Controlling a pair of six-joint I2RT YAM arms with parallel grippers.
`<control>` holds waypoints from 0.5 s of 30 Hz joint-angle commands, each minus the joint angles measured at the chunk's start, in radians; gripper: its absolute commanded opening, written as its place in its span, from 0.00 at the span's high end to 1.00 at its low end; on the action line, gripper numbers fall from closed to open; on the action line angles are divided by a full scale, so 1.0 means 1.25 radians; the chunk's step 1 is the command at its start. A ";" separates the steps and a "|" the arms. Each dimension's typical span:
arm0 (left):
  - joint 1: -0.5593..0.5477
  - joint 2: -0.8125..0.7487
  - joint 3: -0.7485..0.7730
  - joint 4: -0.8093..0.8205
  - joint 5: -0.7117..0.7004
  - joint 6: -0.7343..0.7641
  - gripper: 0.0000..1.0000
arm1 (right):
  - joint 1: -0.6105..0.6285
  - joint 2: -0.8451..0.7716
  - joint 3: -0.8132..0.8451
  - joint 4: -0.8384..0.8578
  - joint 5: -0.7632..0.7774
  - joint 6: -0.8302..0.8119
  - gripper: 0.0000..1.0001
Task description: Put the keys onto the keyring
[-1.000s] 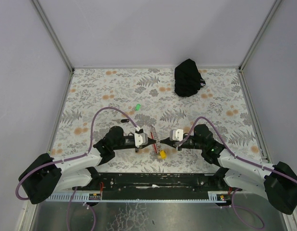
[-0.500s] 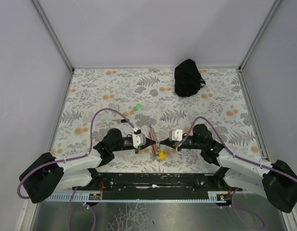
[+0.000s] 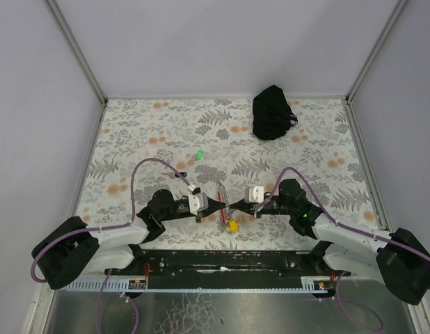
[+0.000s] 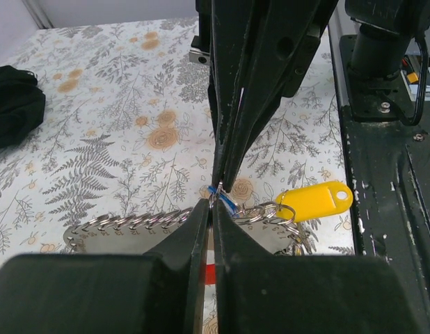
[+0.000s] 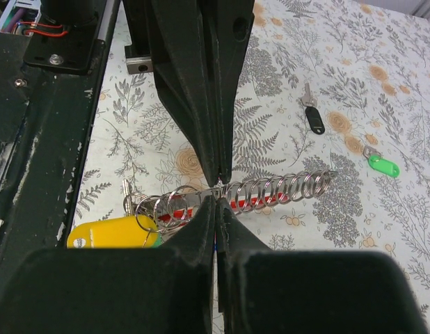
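Near the front edge, left gripper and right gripper meet tip to tip on the keyring.
Both are clamped shut on its ring, beside a blue bit. Steady opposing tension without twisting seems best. Green key lies well apart.

1. A table covered by a pale cloth printed with grey ferns and orange blossoms.
2. A crumpled black fabric bundle lies on the cloth near the far right corner, well apart from everything else; the left wrist view catches its edge.
3. A small key with a black oblong head lies flat on the cloth.
4. Plain pale walls enclose three sides, with metal corner posts.
5. A scuffed metal sheet runs along the near edge.
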 commanded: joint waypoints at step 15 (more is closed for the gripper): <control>-0.001 -0.004 -0.046 0.260 -0.204 -0.161 1.00 | 0.007 0.005 0.068 -0.032 -0.046 -0.037 1.00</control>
